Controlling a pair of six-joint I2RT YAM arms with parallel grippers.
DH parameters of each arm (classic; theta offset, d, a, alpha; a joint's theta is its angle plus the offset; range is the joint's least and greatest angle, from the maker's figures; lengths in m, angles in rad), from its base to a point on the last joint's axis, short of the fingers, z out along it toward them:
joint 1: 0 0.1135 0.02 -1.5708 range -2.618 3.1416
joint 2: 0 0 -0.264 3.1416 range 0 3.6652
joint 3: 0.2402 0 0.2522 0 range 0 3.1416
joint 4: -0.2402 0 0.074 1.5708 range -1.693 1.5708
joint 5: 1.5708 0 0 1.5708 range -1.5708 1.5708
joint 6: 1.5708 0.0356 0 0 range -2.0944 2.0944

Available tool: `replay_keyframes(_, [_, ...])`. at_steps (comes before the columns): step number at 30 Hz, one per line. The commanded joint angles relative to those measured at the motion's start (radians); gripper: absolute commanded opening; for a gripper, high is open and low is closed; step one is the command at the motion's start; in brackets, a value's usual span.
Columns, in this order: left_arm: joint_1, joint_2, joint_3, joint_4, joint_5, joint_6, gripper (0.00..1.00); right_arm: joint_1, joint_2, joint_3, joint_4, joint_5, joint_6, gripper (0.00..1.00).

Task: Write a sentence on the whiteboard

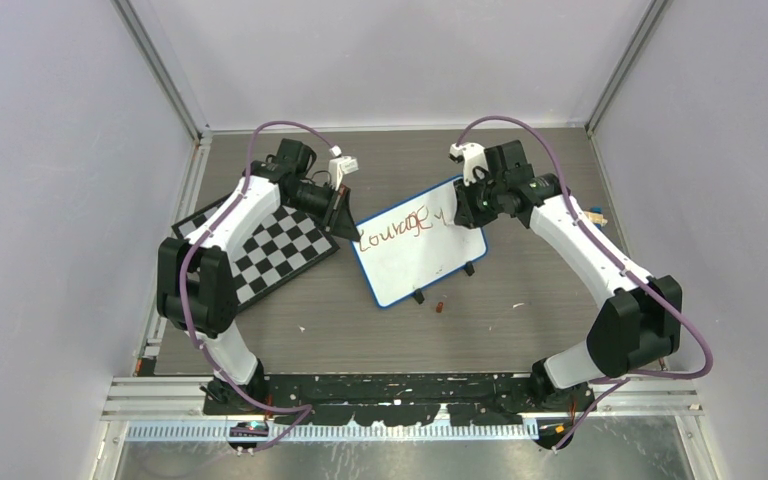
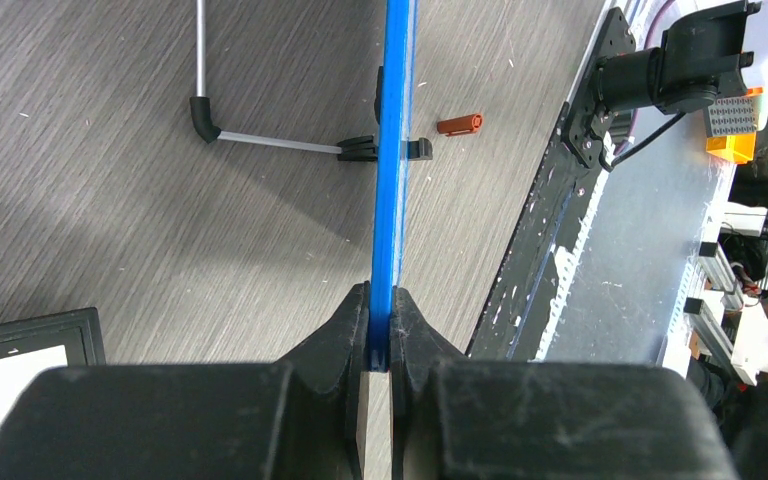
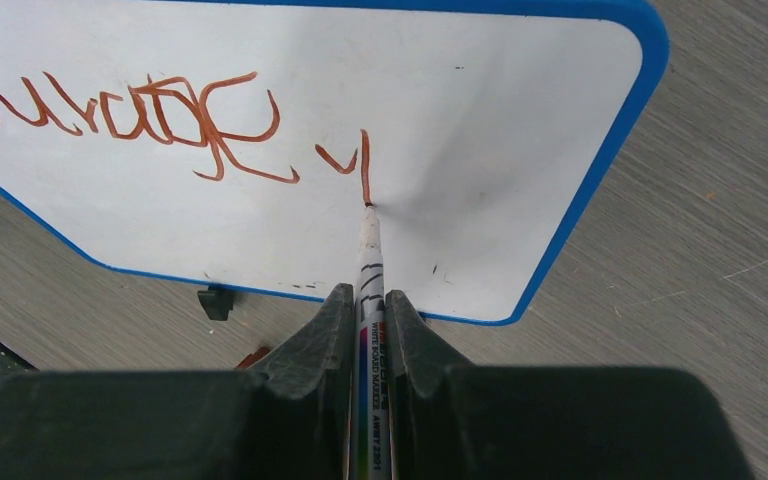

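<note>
The worktop is grey wood-grain laminate, scattered with a few pale specks and closed in by plain pale walls with metal posts at the back corners. The whiteboard lies near the middle, turned at an angle. The left claw is pinched shut on its blue edge. The right claw is clamped around a marker, whose tip touches the board just after the sentence. So far this reads "Courage" in brownish red, followed by a small tick and a stroke. A chessboard sits to the left under the left arm. A small reddish cap lies on the worktop just beside the whiteboard's near edge.
</note>
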Motion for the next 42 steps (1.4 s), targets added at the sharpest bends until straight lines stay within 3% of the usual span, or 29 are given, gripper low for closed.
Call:
replay_keyframes(1, [-0.004,-0.016,0.023,0.009,-0.016,0.007,0.0,-0.003,-0.027,0.018,0.04,0.033,-0.023,0.0])
replay_keyframes(13, [-0.006,-0.017,0.022,0.004,-0.01,0.012,0.0,-0.007,0.0,0.133,0.023,0.035,-0.026,0.0])
replay_keyframes(42, [-0.007,-0.018,0.019,0.0,-0.011,0.019,0.0,-0.008,0.031,0.078,0.025,0.021,-0.032,0.0])
